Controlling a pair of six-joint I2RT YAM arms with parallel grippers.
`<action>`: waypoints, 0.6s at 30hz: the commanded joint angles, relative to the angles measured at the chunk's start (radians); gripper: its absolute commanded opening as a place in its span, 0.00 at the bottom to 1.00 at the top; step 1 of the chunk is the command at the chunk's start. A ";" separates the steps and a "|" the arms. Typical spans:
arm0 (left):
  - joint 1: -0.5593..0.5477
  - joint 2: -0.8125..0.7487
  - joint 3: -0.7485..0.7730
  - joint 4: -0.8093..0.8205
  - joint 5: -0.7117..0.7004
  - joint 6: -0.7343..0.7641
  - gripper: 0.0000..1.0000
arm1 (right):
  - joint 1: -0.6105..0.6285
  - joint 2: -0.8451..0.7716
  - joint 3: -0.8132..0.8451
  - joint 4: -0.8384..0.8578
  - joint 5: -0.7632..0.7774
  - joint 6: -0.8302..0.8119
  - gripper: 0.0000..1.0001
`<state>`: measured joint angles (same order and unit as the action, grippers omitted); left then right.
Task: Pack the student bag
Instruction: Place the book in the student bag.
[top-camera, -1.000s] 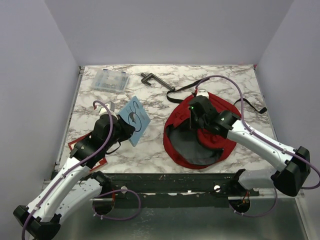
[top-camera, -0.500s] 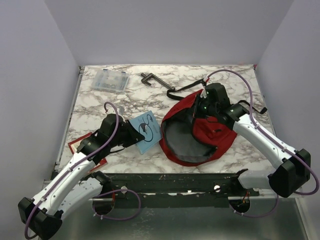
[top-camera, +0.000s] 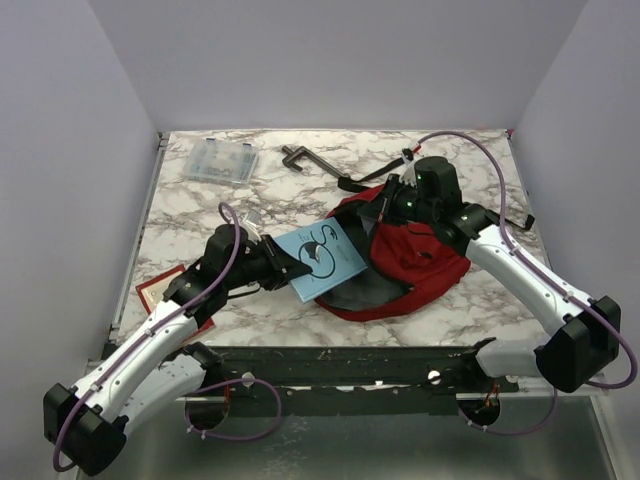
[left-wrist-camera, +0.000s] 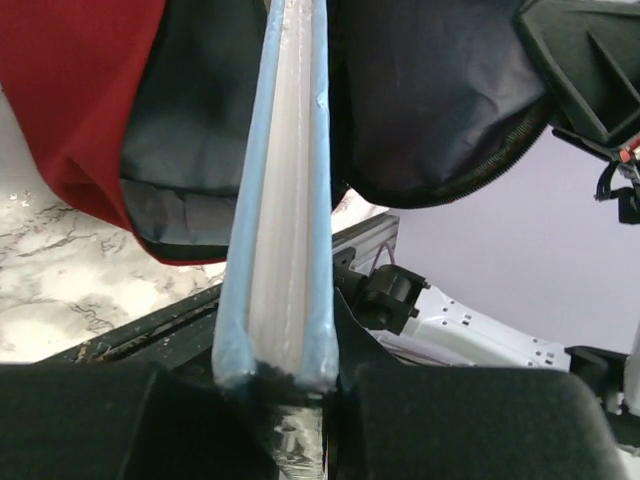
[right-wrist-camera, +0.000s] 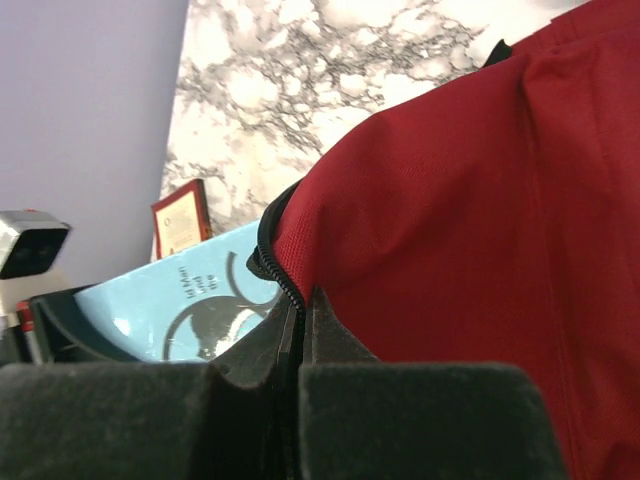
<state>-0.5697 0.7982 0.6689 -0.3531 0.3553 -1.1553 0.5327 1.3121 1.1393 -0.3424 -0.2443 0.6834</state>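
Left tool (top-camera: 272, 262) is clamping the blue book (top-camera: 322, 258) by one end, long axis pointing right, into the mouth of the student bag (top-camera: 420, 262) (mid-right of worktop (top-camera: 190, 215)). Right tool (right-wrist-camera: 300, 335) is pinching shut on the zip rim (right-wrist-camera: 272, 262), lifting it; R arm's nearer the opening.

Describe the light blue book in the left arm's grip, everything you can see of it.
The book is thin, with a light blue cover bearing a dark swirling figure and small lettering. It is closed; the left wrist view shows pale pages between the two covers. The left pincer clamps one end and holds it in the air, tilted. Its far end lies over the open mouth of the red student bag, in front of the dark lining; whether it touches the bag is unclear.
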 joint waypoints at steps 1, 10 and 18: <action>-0.015 0.008 0.001 0.142 0.018 -0.097 0.00 | -0.004 -0.053 0.036 0.123 -0.053 0.061 0.01; -0.148 0.189 -0.029 0.384 -0.028 -0.218 0.00 | -0.004 -0.057 0.024 0.154 -0.085 0.090 0.01; -0.229 0.407 0.045 0.632 -0.126 -0.263 0.00 | -0.004 -0.122 -0.017 0.129 -0.073 0.089 0.01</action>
<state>-0.7712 1.1156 0.6258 0.0174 0.2943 -1.3647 0.5278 1.2625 1.1320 -0.2783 -0.2707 0.7498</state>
